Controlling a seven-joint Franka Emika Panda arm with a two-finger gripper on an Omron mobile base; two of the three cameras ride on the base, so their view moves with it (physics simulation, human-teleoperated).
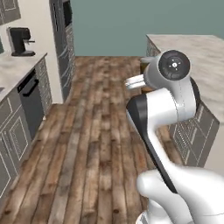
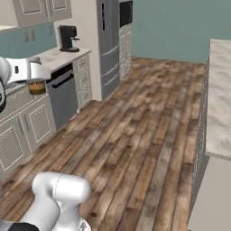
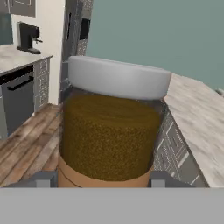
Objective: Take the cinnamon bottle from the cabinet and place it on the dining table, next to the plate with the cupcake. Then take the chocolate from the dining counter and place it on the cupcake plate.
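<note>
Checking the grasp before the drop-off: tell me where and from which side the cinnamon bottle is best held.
Grip the cinnamon bottle low on its round brown body, under the wide grey lid, coming in level from the side. It stands upright, and the hand already holds it so, one fingertip on each flank.

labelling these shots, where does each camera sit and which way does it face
Left base view: behind the arm's left, looking over wood floor toward the coffee machine; white arm fills lower right.
Right base view: behind its right, same floor, same coffee machine; arm lower left.
Hand view: on the hand, looking along the jaws clamped on the cinnamon bottle.
</note>
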